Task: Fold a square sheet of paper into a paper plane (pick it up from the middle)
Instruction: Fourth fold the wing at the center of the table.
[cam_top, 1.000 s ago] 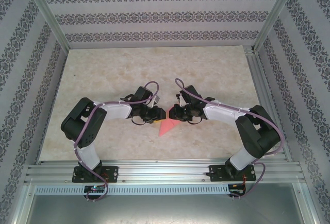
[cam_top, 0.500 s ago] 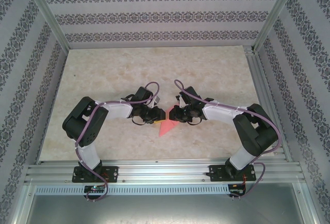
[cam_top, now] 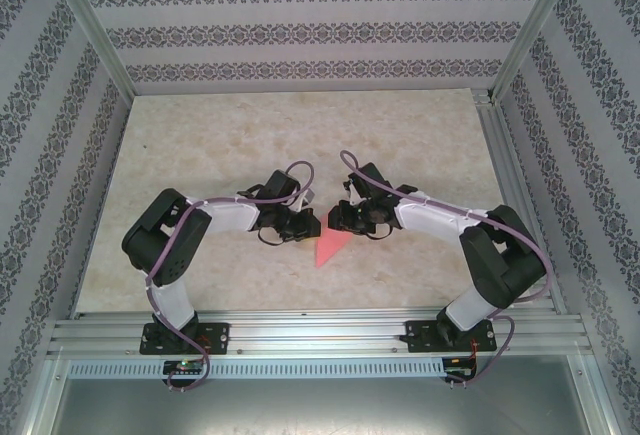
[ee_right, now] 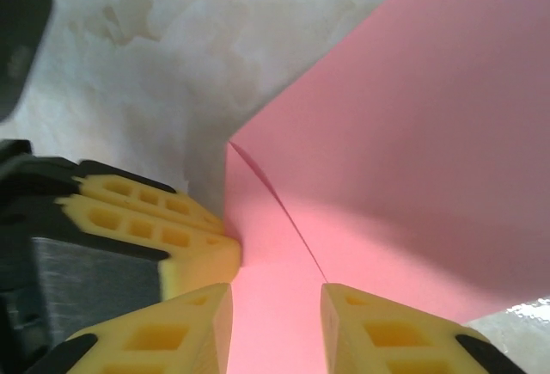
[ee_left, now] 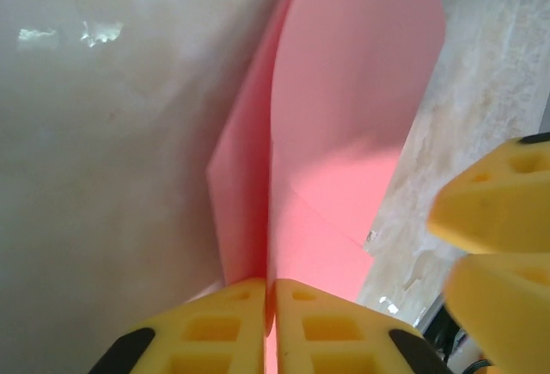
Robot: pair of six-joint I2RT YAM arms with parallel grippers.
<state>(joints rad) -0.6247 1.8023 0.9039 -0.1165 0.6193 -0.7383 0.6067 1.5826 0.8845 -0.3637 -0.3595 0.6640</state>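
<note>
The folded pink sheet of paper [cam_top: 328, 247] lies near the middle of the table [cam_top: 250, 135], toward the near edge, with both arms meeting over its far end. The left gripper [ee_left: 270, 292] has its yellow jaws pressed together on a raised crease of the sheet. The right gripper [ee_right: 275, 305], just beside it, holds its jaws apart, with the paper's surface between them.

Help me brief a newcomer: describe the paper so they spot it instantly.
On the marbled beige table, find where the left arm and right arm meet. The folded pink paper is there, a small triangle pointing toward the near edge, the sole pink thing.
</note>
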